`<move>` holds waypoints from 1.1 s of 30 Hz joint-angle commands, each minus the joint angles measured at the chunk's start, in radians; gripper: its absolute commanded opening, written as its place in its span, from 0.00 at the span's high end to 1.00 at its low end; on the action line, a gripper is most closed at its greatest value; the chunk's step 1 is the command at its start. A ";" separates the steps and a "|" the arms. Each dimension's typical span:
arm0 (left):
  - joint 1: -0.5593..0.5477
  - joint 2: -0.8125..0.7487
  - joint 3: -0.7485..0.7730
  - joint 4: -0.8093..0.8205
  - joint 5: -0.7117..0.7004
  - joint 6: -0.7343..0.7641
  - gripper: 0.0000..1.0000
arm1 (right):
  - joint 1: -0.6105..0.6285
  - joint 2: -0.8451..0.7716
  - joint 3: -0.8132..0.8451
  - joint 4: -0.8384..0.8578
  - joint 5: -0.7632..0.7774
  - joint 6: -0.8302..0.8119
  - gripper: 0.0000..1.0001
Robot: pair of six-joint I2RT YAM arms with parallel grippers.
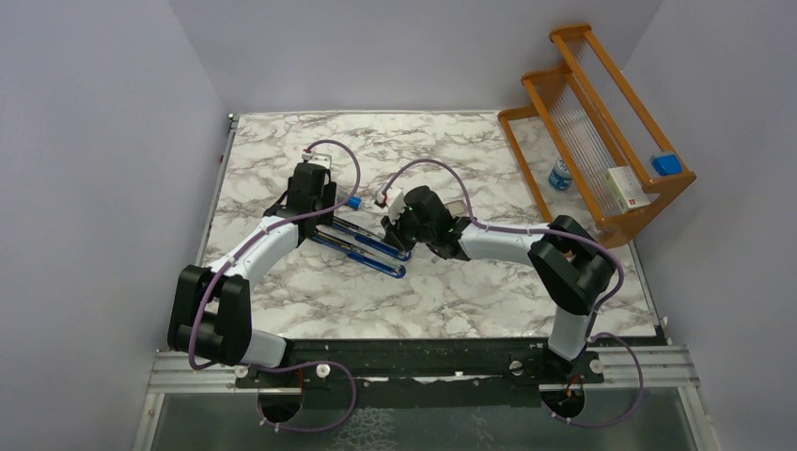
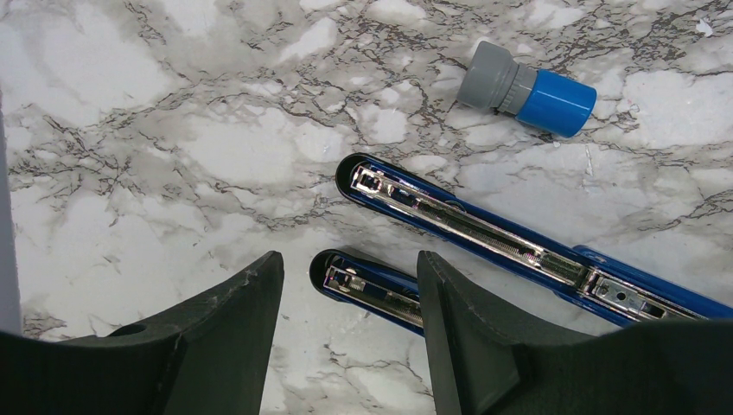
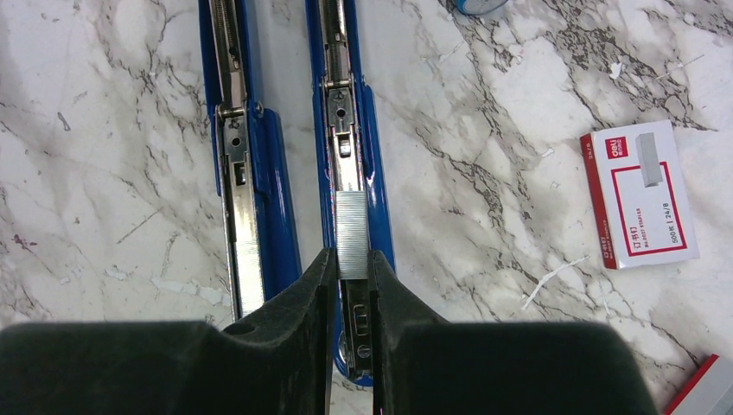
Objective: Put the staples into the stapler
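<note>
Two blue staplers lie opened flat on the marble table, side by side. In the right wrist view my right gripper (image 3: pixel 350 257) is shut on the near end of a silvery strip of staples (image 3: pixel 352 229), which sits right over the metal channel of the right-hand stapler. The white staples box (image 3: pixel 644 194) with its red label lies on the table to the right. My left gripper (image 2: pixel 350 259) stands open above the tip of one stapler (image 2: pixel 467 226), holding nothing.
A small grey, blue-capped cylinder (image 2: pixel 527 88) lies just beyond the staplers. An orange wooden rack (image 1: pixel 601 122) stands at the back right with a white box (image 1: pixel 628 186) and a blue item (image 1: pixel 666 163) on it. A small bottle (image 1: pixel 561 175) stands beside it.
</note>
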 commanded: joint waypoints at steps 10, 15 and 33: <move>-0.002 -0.023 0.023 0.015 -0.010 0.010 0.39 | 0.000 0.051 0.063 -0.063 -0.018 -0.027 0.81; -0.002 -0.022 0.023 0.014 -0.010 0.011 0.39 | 0.000 0.055 0.064 -0.072 -0.009 -0.031 0.81; -0.002 -0.020 0.024 0.017 -0.012 0.011 0.39 | 0.000 0.057 0.084 -0.147 -0.004 -0.042 0.81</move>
